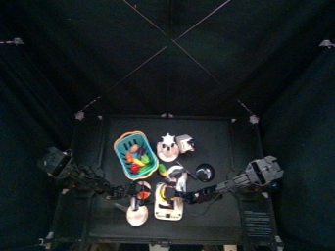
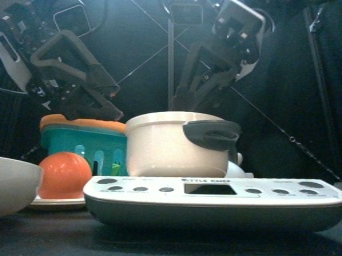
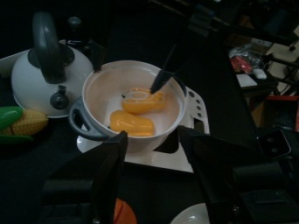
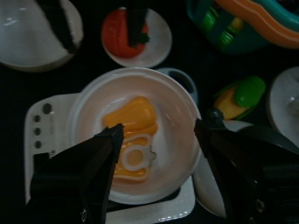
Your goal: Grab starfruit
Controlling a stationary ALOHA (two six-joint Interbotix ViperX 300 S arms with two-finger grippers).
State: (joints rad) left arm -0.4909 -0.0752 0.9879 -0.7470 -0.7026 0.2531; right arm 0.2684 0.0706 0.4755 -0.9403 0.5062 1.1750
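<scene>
Overhead, right gripper (image 4: pixel 158 149) hovers spread, empty, above white pot (image 4: pixel 176 96), left gripper spread, empty, beside it; starfruit (image 4: pixel 131 118) inside at 9 o'clock looks light, stiff, slippery; pinch across ridges.

Glossy white plastic pot (image 3: pixel 128 109) holds smooth, waxy yellow starfruit (image 3: pixel 135 114); matt black jaws; shiny white kettle (image 3: pixel 47 74) alongside.

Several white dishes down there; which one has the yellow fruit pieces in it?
The deep white pot sitting on the white scale, directly beneath the right gripper. Its yellow fruit pieces lie inside; the plate beside it holds an orange-red item.
</scene>
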